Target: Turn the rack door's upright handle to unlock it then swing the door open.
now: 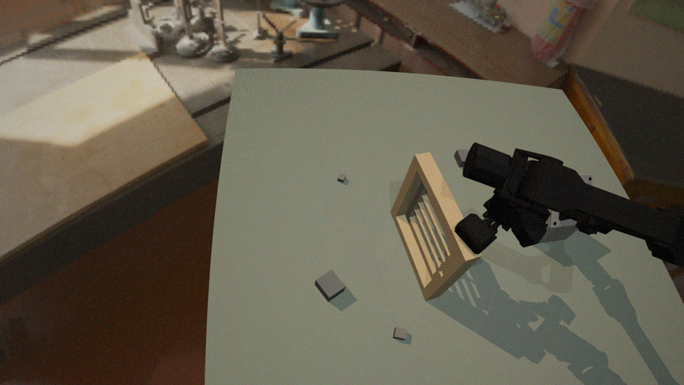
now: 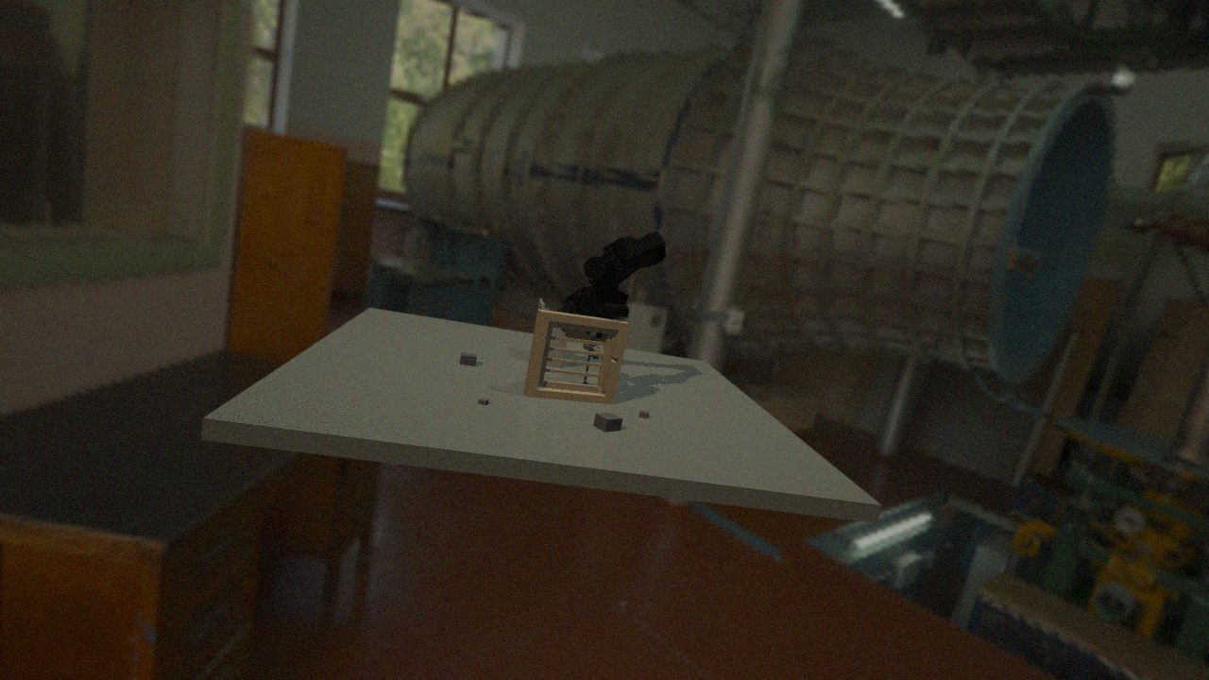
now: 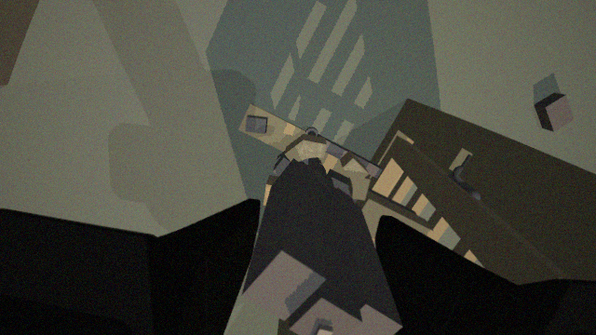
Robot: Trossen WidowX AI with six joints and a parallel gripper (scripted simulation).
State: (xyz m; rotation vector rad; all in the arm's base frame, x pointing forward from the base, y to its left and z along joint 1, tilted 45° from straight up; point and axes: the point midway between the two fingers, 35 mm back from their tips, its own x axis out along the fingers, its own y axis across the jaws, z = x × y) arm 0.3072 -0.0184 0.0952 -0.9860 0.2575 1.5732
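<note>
The tan rack frame (image 1: 437, 182) (image 2: 536, 364) stands upright on the table; its dark shaded side (image 3: 494, 154) fills the right of the wrist view. The slatted door (image 3: 388, 179) sits at a slant to the frame in the wrist view; its exact angle cannot be told. A thin upright rod, seemingly the handle (image 2: 587, 370), shows through the frame; its round end seems to show in the wrist view (image 3: 311, 132). My gripper (image 2: 588, 342) (image 3: 318, 220) is open, its fingers spread around the handle area. Contact with the handle cannot be told. The top view hides the fingertips.
A larger grey block (image 1: 329, 284) (image 2: 607, 421) and small blocks (image 1: 341, 177) (image 1: 400, 333) lie on the table (image 1: 267, 215) on the frame's far side from the arm. Another block (image 1: 460, 157) (image 2: 468, 359) lies near the arm. The arm (image 1: 564, 182) reaches in from the right.
</note>
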